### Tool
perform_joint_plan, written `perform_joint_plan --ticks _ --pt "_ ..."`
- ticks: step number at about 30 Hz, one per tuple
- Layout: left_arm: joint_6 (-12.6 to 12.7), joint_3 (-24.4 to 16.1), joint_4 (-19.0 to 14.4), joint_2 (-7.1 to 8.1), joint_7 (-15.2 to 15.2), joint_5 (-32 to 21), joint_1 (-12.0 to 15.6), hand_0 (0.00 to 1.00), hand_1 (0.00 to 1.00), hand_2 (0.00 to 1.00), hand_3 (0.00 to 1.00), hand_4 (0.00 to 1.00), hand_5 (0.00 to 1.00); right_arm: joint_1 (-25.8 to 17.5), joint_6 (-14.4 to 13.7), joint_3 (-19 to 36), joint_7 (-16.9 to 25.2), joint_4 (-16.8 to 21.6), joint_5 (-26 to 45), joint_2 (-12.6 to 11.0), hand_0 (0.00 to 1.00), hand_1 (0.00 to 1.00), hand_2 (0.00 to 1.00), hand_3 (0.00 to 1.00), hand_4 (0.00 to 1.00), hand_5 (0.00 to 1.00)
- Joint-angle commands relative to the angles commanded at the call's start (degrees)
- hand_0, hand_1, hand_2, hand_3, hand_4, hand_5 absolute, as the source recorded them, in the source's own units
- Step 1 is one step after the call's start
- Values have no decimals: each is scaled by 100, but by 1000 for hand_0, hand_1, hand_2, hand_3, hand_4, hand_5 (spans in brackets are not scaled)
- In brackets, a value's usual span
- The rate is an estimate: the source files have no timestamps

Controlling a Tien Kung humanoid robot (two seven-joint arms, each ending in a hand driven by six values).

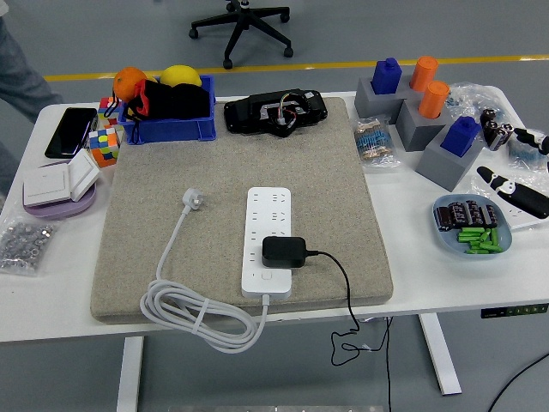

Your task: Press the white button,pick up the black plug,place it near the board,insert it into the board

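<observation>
Head view shows the black plug (284, 251) seated in the white board (268, 242) on the bench's (51, 283) mat, right hand (517, 176) at the right edge, fingers spread, holding nothing.

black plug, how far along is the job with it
Looks done: the black plug sits seated on the white power strip, cord trailing off the mat. In hand: nothing; only the right hand's fingers show at the right edge, holding nothing. Whether the button was pressed can't be told.
</observation>
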Motion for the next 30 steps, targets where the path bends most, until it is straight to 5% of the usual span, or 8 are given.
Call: perform_joint_plan --ticks 30 --pt "4 -49 0 -9 4 54 27 466 497 508 579 571 275 -256 -75 342 -16 248 602 143 809 743 724 759 998 592"
